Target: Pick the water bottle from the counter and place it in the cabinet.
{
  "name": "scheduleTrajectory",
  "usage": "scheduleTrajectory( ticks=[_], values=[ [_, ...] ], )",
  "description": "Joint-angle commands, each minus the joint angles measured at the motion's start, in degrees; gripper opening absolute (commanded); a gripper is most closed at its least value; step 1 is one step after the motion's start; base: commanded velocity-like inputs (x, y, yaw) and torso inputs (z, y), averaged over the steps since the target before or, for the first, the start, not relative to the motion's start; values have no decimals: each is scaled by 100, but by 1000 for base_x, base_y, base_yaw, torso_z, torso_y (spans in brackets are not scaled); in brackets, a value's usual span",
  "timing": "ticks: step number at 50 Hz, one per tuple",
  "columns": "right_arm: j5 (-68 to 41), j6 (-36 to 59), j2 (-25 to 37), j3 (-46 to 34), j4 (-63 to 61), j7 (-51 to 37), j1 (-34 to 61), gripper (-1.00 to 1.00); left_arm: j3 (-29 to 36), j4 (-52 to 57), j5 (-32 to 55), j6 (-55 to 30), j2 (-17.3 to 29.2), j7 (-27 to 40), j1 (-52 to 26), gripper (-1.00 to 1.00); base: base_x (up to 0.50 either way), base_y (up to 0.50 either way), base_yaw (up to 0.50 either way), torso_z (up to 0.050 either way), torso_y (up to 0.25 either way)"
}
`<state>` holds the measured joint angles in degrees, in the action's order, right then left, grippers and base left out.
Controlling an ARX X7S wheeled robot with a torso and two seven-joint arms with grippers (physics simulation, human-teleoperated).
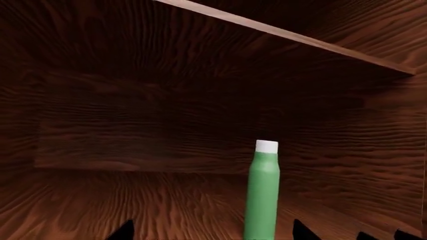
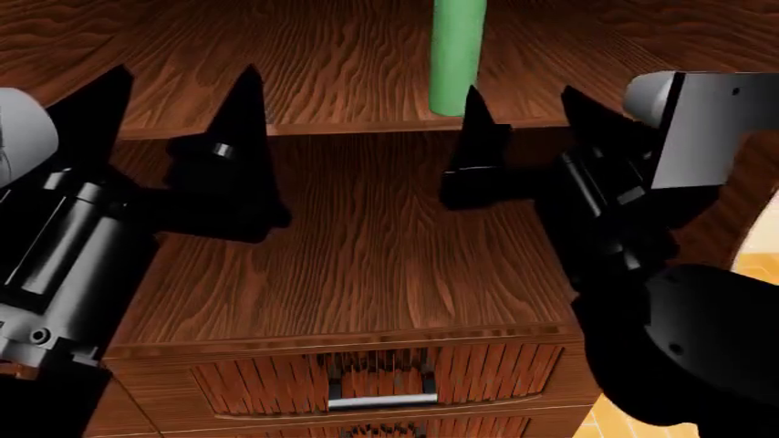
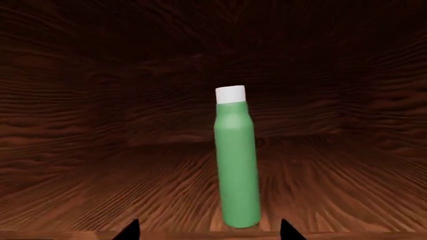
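The tall slim green water bottle with a white cap (image 3: 236, 165) stands upright on a shelf of the dark reddish-brown wood-grain cabinet (image 2: 353, 265), just beyond the right gripper (image 2: 521, 105), whose black jaws are spread and empty. The left gripper (image 2: 182, 100), level with it, is likewise spread. A silver bar-handled drawer (image 2: 379, 394) sits below.

Black two-fingered left gripper (image 2: 182, 100) and black right gripper (image 2: 517, 109) both raised forward, jaws spread apart, holding nothing.

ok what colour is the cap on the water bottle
White, on the green water bottle; its cap shows best in the right wrist view.
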<state>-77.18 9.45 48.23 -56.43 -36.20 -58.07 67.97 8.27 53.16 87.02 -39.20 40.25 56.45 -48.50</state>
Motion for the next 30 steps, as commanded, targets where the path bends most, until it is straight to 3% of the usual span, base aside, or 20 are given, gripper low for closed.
scheduleTrajectory(
  ticks=[1,30],
  values=[
    [235,133,349,-77,-559,-359,-167,100,-122,-15,6,83,121,37,184,100,0,0,0,0,0],
    [304,84,473,1,-736,-569,-250,100,-232,153,-20,242,208,101,637,100,0,0,0,0,0]
  ],
)
